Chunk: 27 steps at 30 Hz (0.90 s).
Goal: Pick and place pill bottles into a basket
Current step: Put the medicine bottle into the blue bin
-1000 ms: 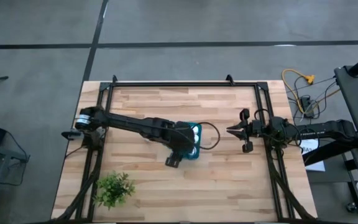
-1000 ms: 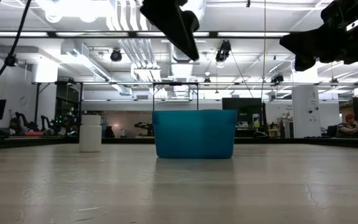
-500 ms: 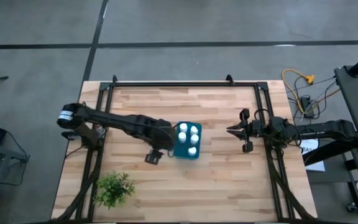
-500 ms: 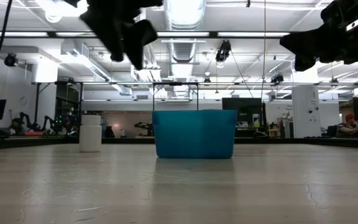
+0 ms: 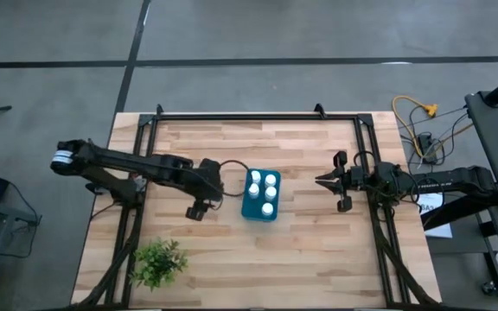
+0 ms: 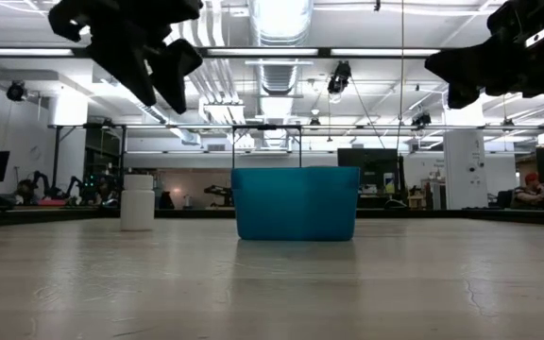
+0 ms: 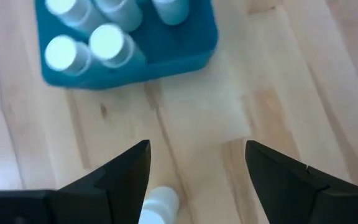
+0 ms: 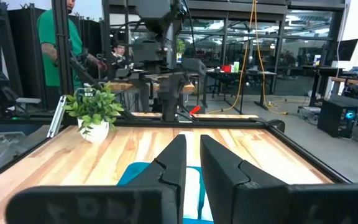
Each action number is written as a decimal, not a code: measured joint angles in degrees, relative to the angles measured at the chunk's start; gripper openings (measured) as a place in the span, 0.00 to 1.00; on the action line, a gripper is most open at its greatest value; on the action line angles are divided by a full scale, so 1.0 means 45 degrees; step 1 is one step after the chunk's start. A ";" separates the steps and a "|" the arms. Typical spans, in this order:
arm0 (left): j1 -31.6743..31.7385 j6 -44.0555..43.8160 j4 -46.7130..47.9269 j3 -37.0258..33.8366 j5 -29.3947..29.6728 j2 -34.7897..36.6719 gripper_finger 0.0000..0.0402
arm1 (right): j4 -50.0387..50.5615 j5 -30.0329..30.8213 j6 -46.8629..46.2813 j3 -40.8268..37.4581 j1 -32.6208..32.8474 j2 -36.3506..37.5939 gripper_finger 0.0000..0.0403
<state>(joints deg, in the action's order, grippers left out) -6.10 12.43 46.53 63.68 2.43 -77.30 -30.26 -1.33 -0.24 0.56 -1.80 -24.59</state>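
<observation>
The teal-blue basket stands near the table's middle with several white pill bottles upright in it; it also shows in the left wrist view. One more pill bottle stands upright on its base on the table, left of the basket. In the left wrist view this bottle lies close by my left gripper's fingers. My left gripper is open and empty, high above the table, left of the basket. My right gripper is shut and empty, waiting right of the basket.
A small green plant in a white pot stands at the table's near left corner. Black frame rails run along the table's far, left and right sides. A person in a green shirt stands beyond the table.
My left gripper has gone from above the basket toward the table's left edge, staying high. The bottles in the basket, covered by the arm before, now show.
</observation>
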 joint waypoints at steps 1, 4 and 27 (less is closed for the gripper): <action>0.0113 0.0017 -0.0054 -0.0164 0.0022 0.0121 0.61 | -0.0002 0.0008 0.0001 0.0000 -0.0002 -0.0002 0.10; 0.0469 0.0047 -0.0329 -0.0634 0.0158 0.0413 0.61 | 0.0001 0.0003 -0.0011 0.0000 0.0000 -0.0002 0.10; 0.2428 0.0688 -0.1416 -0.2858 0.0200 0.0389 0.61 | 0.0001 0.0001 -0.0037 0.0000 0.0003 0.0003 0.10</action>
<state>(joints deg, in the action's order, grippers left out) 4.83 15.53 40.16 50.82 3.33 -75.55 -30.26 -1.32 -0.41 0.56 -1.78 -24.58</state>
